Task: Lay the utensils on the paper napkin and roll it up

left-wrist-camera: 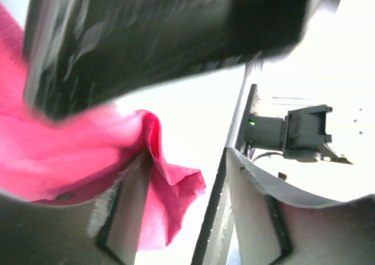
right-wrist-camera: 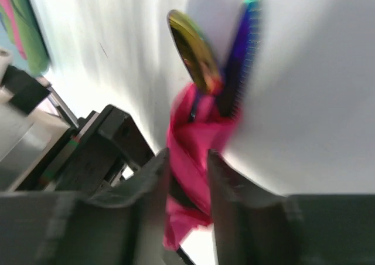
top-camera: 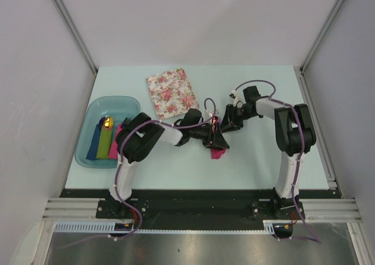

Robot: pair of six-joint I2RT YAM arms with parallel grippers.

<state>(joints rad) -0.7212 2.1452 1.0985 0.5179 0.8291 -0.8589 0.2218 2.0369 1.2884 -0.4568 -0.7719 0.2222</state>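
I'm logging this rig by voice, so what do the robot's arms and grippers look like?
The left arm and right arm have white links, black joint housings and purple cables looped alongside. The left gripper and right gripper look dark grey.

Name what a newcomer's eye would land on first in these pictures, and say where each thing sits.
The bright pink paper napkin stands out, bunched at mid-table. The right end effector is opening at it, and the utensils poke out of one end. Next come the floral napkin at the far centre and the teal tray holding coloured rolls at the left edge.
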